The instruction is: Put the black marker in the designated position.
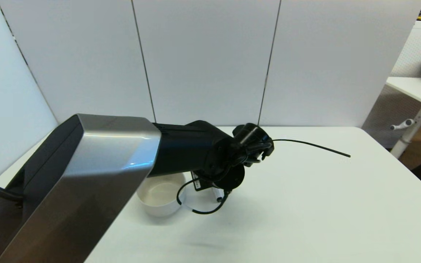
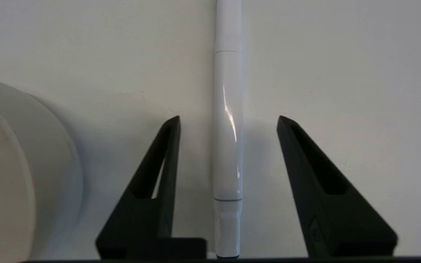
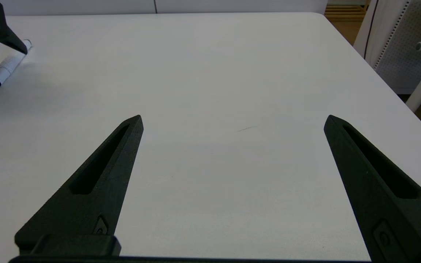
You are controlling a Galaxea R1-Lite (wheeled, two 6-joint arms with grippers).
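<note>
The black marker [image 2: 228, 128], a slim white barrel, lies flat on the white table right beside the white bowl [image 2: 31, 164]. My left gripper [image 2: 228, 118] is lowered over it and open, one finger on each side of the barrel with a gap to each. In the head view my left arm [image 1: 196, 149] covers most of the marker [image 1: 216, 194]; only its near end shows. The right wrist view shows the marker [image 3: 7, 67] with its black end cap, far off. My right gripper [image 3: 234, 117] hangs open over bare table, holding nothing.
The bowl [image 1: 159, 211] stands just left of the marker, close to my left gripper's finger [image 2: 159, 164]. A thin black cable [image 1: 313, 146] juts from the left wrist. Another table's leg [image 1: 411, 135] stands off the right edge.
</note>
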